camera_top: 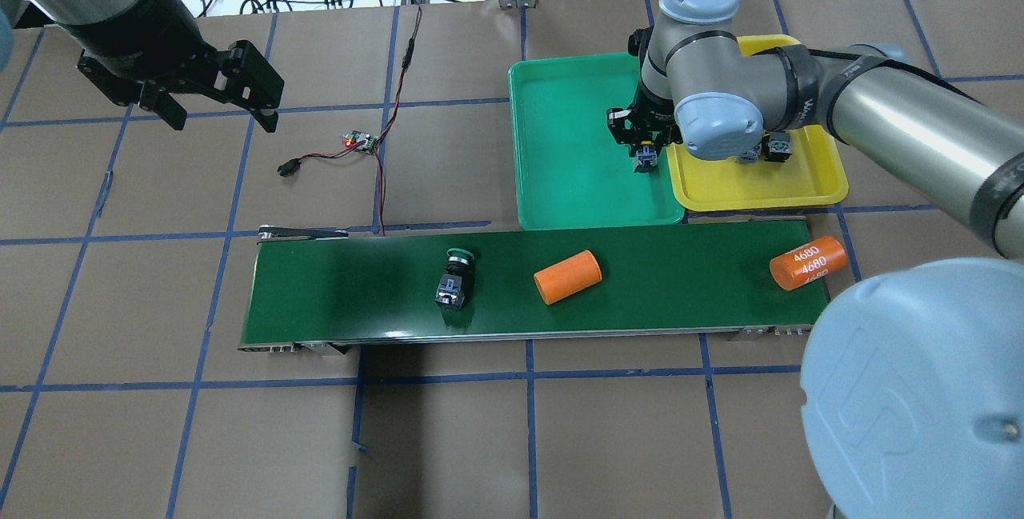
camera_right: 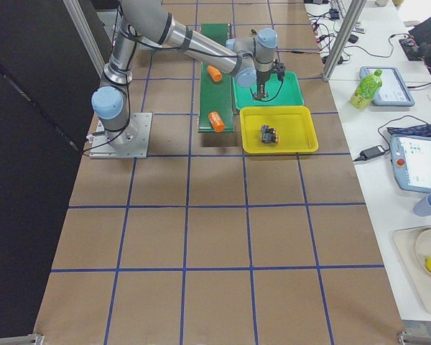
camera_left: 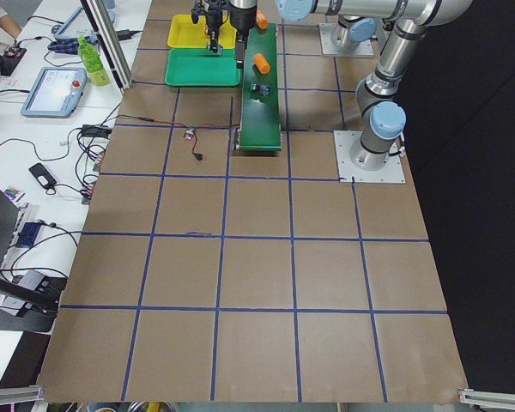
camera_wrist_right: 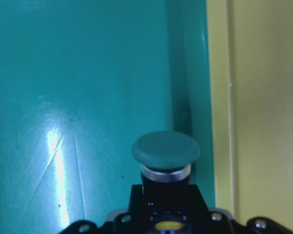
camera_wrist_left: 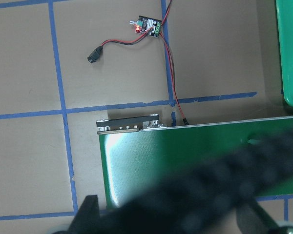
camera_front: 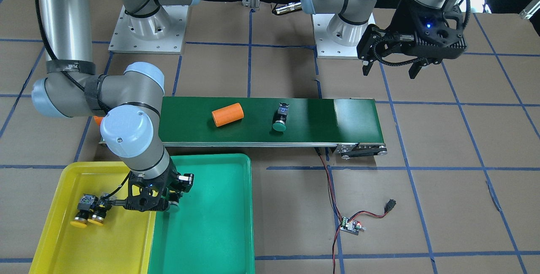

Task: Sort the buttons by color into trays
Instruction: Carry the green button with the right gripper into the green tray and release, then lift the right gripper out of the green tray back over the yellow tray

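Brown-paper table [camera_top: 448,439], blue grid.
Item 1: green button [camera_wrist_right: 166,148], clamped in my right gripper [camera_top: 644,157]. Axis roughly level, cap sideways, over the green tray [camera_top: 560,143], just inside the wall beside the yellow tray [camera_top: 760,195]. Floor straight below; I judge letting go suffices. Right arm reaches far, wrist vertical.
Item 2: second green button [camera_top: 454,283], lying on the belt [camera_top: 360,287].
Left gripper [camera_top: 220,121]: spread, empty, hovering off the belt's left end.
2 yellow buttons [camera_front: 90,211]: in the yellow tray.
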`<state>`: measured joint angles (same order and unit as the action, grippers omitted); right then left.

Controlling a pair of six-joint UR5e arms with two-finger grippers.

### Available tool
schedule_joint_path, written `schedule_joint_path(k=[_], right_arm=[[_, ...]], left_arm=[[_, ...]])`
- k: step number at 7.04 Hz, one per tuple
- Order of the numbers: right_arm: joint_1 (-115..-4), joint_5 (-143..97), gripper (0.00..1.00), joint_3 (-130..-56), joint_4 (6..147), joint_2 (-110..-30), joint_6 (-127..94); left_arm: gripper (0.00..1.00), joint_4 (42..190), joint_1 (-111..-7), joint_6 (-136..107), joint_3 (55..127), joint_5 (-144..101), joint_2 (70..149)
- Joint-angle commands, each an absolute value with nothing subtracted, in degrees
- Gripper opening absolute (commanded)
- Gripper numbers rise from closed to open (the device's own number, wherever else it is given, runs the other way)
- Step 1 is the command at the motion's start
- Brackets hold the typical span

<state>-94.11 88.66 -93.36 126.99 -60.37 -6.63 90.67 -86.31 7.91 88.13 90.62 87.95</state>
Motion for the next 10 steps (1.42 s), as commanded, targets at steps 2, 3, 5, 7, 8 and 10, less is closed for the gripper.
schedule_joint_path(k=[2, 3, 5, 7, 8, 10], right_arm=[[-93.61, 89.47, 1.0, -93.51, 126.83, -65.79, -6.59], [-93.26, 89.47, 1.0, -93.43, 121.17, -71.4, -5.98], [-90.89, 89.39, 1.0, -93.51, 106.08, -80.9, -5.89], [-90.97, 89.38, 1.0, -93.95, 93.32, -89.69, -5.98], [-91.23, 88.69, 1.0, -93.78, 91.6, -93.13, -6.15], [-91.58, 88.51, 1.0, -94.04, 88.07, -93.96, -6.15]], left_arm=[[1.0, 90.62, -86.31, 7.91, 88.15, 90.62, 87.89], [1.0, 90.62, -86.31, 7.91, 88.15, 90.62, 87.98], [1.0, 90.53, -86.31, 7.91, 88.15, 90.35, 87.98], [1.0, 90.44, -86.31, 7.91, 88.07, 90.35, 88.07], [1.0, 90.44, -86.31, 7.91, 88.07, 90.35, 87.98], [1.0, 90.44, -86.31, 7.91, 88.07, 90.35, 87.98]])
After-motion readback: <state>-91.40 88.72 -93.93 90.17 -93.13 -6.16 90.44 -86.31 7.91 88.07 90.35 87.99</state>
